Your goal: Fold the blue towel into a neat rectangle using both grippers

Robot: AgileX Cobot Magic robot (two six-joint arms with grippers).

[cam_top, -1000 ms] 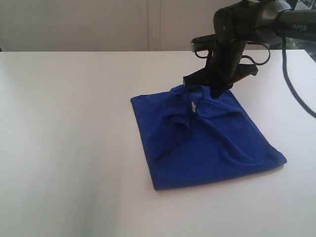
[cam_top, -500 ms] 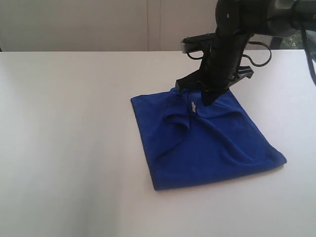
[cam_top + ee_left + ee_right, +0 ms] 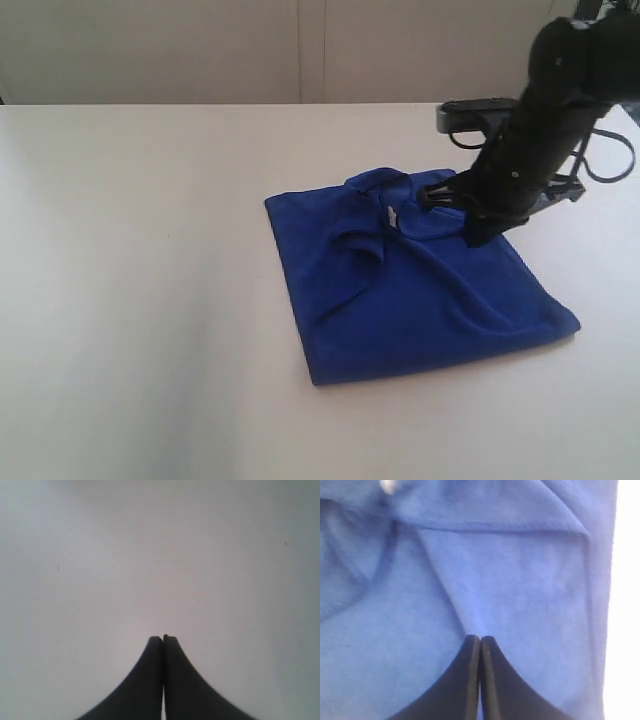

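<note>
The right gripper (image 3: 480, 639) had its 2 black fingers pressed flat together, tip against tip, with no cloth visible between them. Directly under and ahead of those closed jaws lay the blue towel (image 3: 420, 300), filling almost all of the right wrist view. A raised crease ran across the cloth and ended right at the fingertips; whether the tips touched the fabric could not be told. Farther ahead of the jaws and off to 1 side sat the small white tag (image 3: 392, 214), next to a bunched fold. A strip of the white table (image 3: 150, 300) showed past the towel's edge, to the side of the jaws.

In the exterior view the towel rested on the table as a rough 4-sided shape, rumpled, with several ridges fanning out from the bunched part near the tag. The right arm leaned down over the towel's far right part, fingers pointing at the cloth.

The left gripper (image 3: 163, 639) was likewise closed tight, holding nothing, its 2 fingers meeting in a thin seam. Only bare white tabletop lay ahead of and beneath its jaws, and no part of the towel appeared near them.
</note>
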